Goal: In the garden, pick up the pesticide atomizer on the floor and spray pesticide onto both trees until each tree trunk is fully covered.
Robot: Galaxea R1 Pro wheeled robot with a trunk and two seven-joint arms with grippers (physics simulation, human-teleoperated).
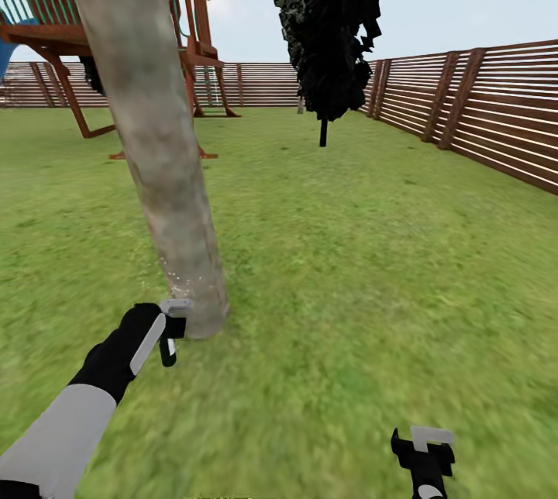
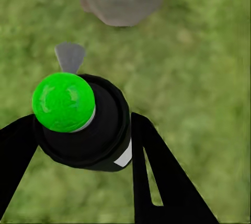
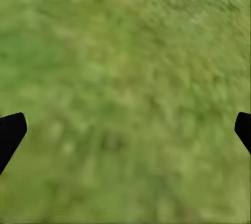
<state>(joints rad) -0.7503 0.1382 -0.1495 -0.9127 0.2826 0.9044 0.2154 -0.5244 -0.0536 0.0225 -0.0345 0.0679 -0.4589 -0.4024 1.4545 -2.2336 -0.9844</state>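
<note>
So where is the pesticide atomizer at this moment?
The pesticide atomizer is held in the left tool, low at the left of the head view, right beside the base of the tree trunk on the lawn.

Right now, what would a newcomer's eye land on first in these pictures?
First the thick, pale tree trunk leaning up the left of the head view, with a faint haze of whitish pesticide specks near its base. Just beside that base, the left gripper holds the pesticide atomizer, its bright green end plain in the left wrist view. Farther back stand a dark columnar tree and a slatted fence; the right gripper hangs open over grass.
</note>
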